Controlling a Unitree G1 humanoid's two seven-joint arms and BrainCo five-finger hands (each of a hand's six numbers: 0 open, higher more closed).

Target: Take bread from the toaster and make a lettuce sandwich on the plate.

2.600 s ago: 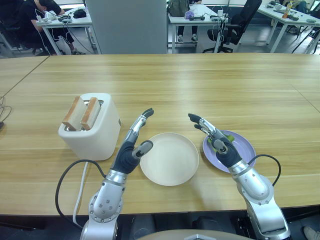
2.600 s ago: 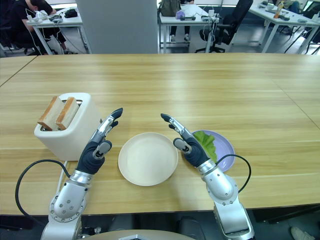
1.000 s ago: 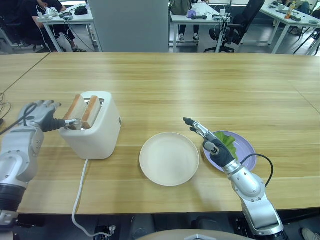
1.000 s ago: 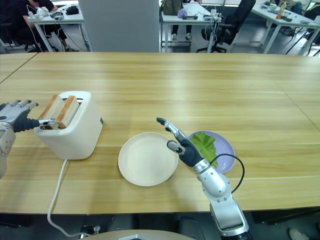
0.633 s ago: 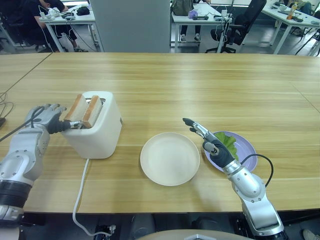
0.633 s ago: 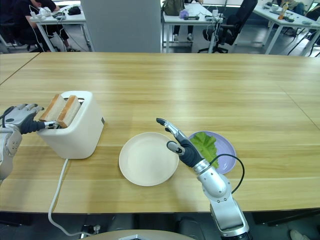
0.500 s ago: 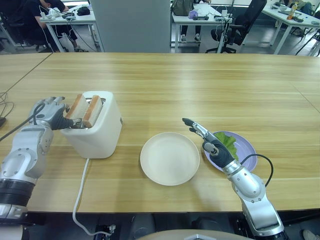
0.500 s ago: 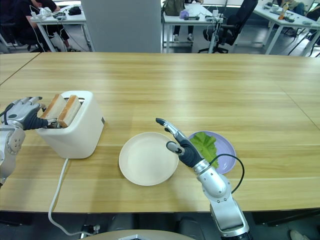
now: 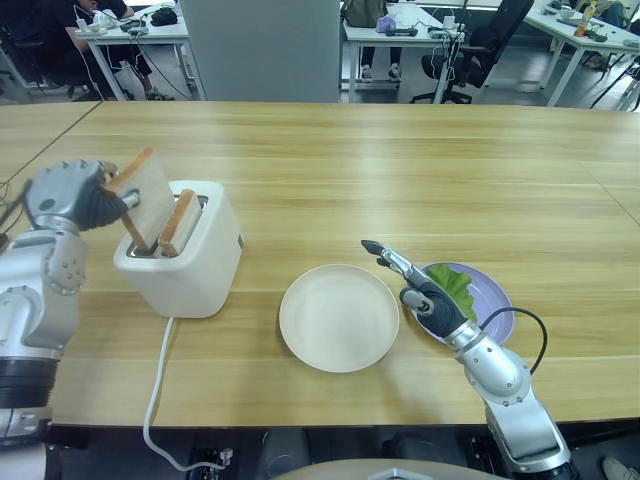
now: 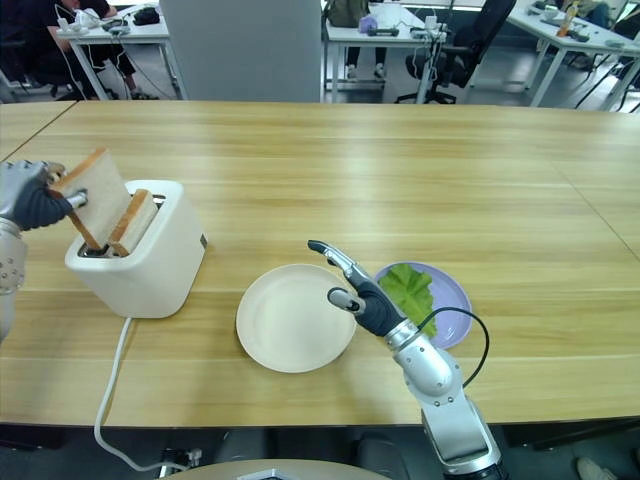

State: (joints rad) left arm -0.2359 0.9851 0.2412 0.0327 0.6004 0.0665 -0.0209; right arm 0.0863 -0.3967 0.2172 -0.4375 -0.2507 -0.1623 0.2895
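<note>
White toaster [image 9: 185, 265], cream plate [image 9: 339, 318], green lettuce [image 10: 408, 285]

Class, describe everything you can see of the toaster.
The toaster is a cream, rounded box, seemingly plastic, upright on the table, left of the cream plate. A white cord trails from its base over the table's near edge. One bread slice sits in a slot; the left hand grips a second slice, tilted, lower end in the other slot.

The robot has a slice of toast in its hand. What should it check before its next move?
Left hand grips the bread slice: ok.
Slice clear of the toaster: not ok, lower end in the slot.
Cream plate bare for the bread: ok.
Second slice in the toaster: ok.
Lettuce on the purple plate: ok.
Right hand open, holding nothing: ok.
</note>
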